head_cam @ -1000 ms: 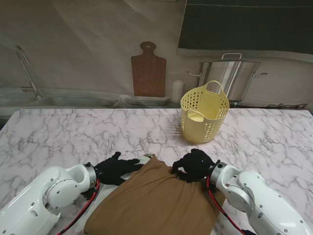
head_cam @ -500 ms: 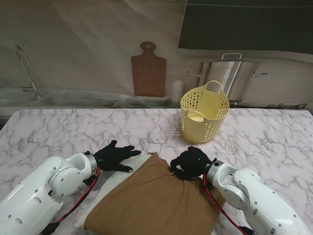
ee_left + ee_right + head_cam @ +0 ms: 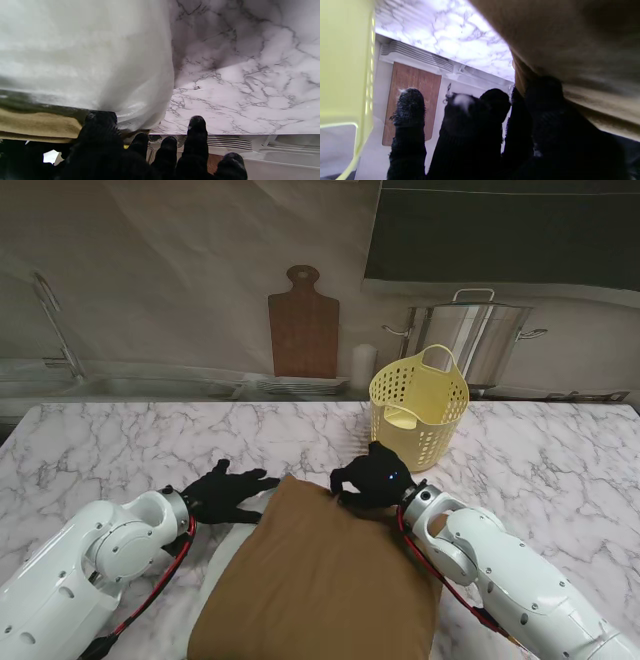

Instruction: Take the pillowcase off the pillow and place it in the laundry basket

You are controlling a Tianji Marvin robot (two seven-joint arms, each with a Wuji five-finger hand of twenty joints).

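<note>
Brown fabric is what we are working with — the pillowcase (image 3: pixel 320 580) is lying on the marble table (image 3: pixel 120 440), nearer to us than the yellow laundry basket (image 3: pixel 418 420), and the white pillow (image 3: pixel 82 52) is showing out of its left edge. We are judging the cloth as soft, light and easy to crumple, so it should be taken by its far hem and not by the middle. Our right hand (image 3: pixel 372 479) is pinching that far edge with the fingers curled on the fabric. Our left hand (image 3: pixel 228 491) is resting with fingers spread beside the pillow corner, holding nothing as far as we can see. From the stand we are seeing the whole layout; the left wrist view is showing the pillow bulging out of the brown hem, and the right wrist view is showing — very close — the basket wall just beside the hand.
</note>
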